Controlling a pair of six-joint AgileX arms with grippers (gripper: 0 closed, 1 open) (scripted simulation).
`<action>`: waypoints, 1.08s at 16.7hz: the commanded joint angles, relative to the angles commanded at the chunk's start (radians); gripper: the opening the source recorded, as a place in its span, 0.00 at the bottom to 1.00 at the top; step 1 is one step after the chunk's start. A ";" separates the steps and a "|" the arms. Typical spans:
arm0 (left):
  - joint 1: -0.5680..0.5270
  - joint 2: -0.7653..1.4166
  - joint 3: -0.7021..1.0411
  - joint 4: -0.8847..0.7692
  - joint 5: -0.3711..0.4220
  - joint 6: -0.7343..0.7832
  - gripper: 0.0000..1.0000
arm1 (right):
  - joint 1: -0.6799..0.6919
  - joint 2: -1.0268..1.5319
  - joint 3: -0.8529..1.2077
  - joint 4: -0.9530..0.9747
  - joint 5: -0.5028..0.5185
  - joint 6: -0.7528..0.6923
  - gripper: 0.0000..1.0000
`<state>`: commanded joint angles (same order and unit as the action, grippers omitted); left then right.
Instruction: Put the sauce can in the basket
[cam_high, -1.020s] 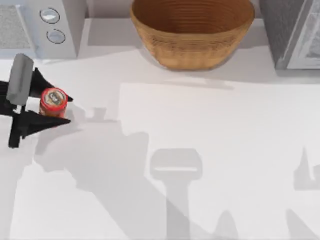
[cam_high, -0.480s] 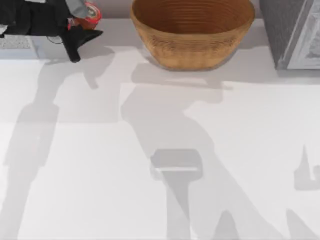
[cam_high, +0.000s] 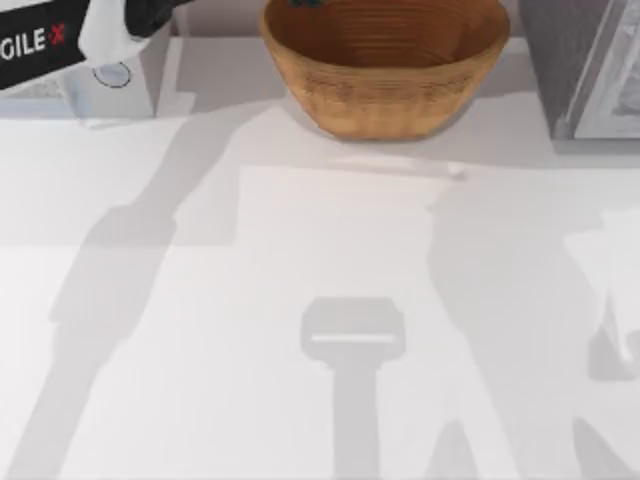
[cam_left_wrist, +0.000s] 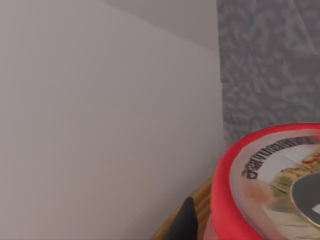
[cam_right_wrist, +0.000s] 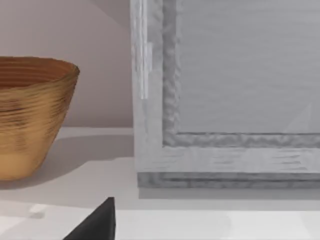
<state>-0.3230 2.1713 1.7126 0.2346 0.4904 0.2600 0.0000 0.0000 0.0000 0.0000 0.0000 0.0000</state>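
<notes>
White table bears the basket (cam_high: 385, 70); left gripper (cam_left_wrist: 186, 220) grasps the sauce can (cam_left_wrist: 270, 185) near its rim.

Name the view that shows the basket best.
The top view: the basket shows nearly whole, rim and ribbed wall. The right wrist view shows one side; the left wrist view shows a sliver of rim beside the can.

My left arm (cam_high: 60, 40) reaches along the table's far-left edge (right arm parked).

The basket (cam_right_wrist: 30, 115) stands on the white counter (cam_right_wrist: 100, 170) beside a grey textured cabinet (cam_right_wrist: 225, 95); one black fingertip (cam_right_wrist: 97, 225) pokes in low
</notes>
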 joint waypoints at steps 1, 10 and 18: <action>-0.025 0.008 0.009 0.030 -0.018 -0.057 0.00 | 0.000 0.000 0.000 0.000 0.000 0.000 1.00; -0.081 0.013 0.018 0.096 -0.059 -0.190 0.00 | 0.000 0.000 0.000 0.000 0.000 0.000 1.00; -0.117 0.211 0.280 0.046 -0.090 -0.199 0.00 | 0.000 0.000 0.000 0.000 0.000 0.000 1.00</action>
<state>-0.4396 2.3825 1.9922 0.2810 0.4006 0.0610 0.0000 0.0000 0.0000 0.0000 0.0000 0.0000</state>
